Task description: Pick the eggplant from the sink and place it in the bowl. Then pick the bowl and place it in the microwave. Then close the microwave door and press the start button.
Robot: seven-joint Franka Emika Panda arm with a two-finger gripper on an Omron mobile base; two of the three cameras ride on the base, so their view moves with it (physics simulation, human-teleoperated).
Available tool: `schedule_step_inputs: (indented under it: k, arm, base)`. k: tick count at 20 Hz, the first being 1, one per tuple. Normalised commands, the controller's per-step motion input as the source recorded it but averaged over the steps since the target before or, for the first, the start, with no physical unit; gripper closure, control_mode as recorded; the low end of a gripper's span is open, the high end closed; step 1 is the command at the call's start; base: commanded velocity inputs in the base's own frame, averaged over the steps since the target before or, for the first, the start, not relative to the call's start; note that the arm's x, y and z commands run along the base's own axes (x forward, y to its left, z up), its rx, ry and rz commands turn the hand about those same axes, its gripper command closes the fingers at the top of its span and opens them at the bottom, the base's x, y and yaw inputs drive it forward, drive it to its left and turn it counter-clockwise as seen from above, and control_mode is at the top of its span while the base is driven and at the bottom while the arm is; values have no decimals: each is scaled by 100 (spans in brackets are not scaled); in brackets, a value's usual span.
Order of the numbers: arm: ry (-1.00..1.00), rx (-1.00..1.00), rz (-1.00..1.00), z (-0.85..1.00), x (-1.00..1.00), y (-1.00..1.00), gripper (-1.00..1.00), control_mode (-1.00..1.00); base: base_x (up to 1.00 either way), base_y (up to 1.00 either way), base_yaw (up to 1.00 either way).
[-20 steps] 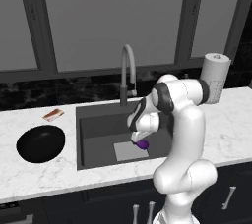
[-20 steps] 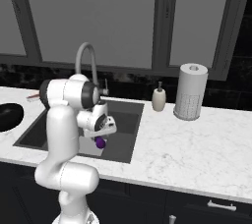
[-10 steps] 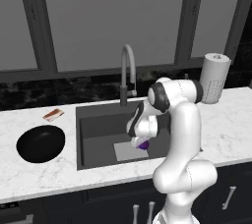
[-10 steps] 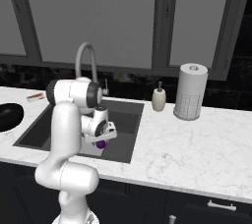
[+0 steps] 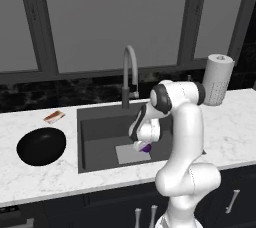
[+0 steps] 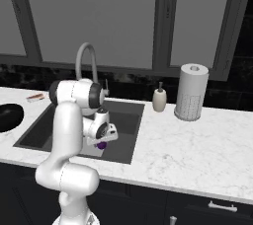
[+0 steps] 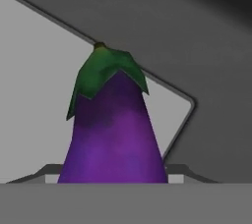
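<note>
Right now I'm reaching down into the sink [image 5: 95,139], hand low over the pale square on its floor, because that's where the eggplant [image 7: 114,129] lies. From the hand view it sits dead centre, green stem end pointing away, purple body running back toward my fingers, so I'm lined up along its length. My gripper [image 5: 143,146] straddles it, eggplant poking out purple underneath in both base views. Fingers' spread: can't tell, tips hidden behind the eggplant, and no grip confirmed. Bowl [image 5: 41,146] waits on the worktop left of the sink, well apart, so the carry goes that way. Step 1 not done.
</note>
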Motion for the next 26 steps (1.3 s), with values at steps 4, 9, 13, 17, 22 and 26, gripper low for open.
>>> schedule_step_inputs:
  k: [4,9,13,17,22,26]
  arm:
    - [-12,3,0,65,-37,0,100,-100]
    - [-7,0,0,100,-35,0,100,-100]
    - [-1,0,0,100,-39,-10,100,-100]
    - [0,0,0,100,-43,-10,100,-100]
    - [0,5,0,100,-42,-1,100,-100]
    - [1,5,3,100,-59,3,100,-100]
  base:
    - [0,0,0]
    - [0,0,0]
    - [0,0,0]
    - [0,0,0]
    - [0,0,0]
    - [0,0,0]
